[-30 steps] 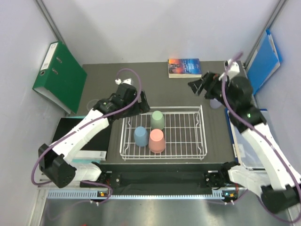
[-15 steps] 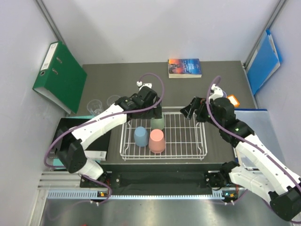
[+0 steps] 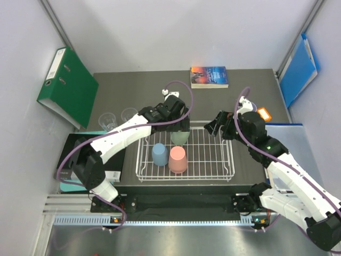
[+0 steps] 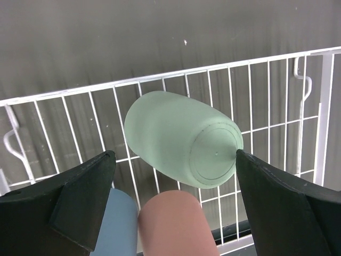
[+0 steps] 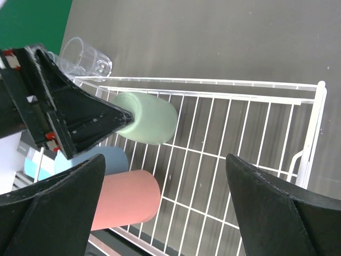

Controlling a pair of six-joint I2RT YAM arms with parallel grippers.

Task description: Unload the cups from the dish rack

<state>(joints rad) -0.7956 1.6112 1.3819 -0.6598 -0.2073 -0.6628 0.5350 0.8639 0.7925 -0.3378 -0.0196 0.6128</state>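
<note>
The white wire dish rack [image 3: 213,160] holds three upturned cups: sage green [image 3: 179,137], light blue [image 3: 159,154] and salmon pink [image 3: 177,159]. Two clear glass cups [image 3: 108,119] stand on the table left of the rack. My left gripper [image 3: 178,126] hangs open over the green cup [image 4: 181,138], a finger on either side of it and apart from it. The blue cup [image 4: 120,224] and pink cup [image 4: 176,224] sit just below. My right gripper [image 3: 216,125] is open and empty over the rack's far right part, looking down on the green cup [image 5: 149,117] and pink cup [image 5: 128,202].
A green binder [image 3: 66,85] leans at the far left, a book [image 3: 209,76] lies at the back, and a blue folder [image 3: 298,69] stands at the right wall. Black and white flat items [image 3: 80,154] lie left of the rack. A small orange object [image 3: 265,113] sits near the right arm.
My left gripper moved right from the rack's far left corner to over the green cup. My right arm came forward and down from over the table behind the rack to the rack's far right corner.
</note>
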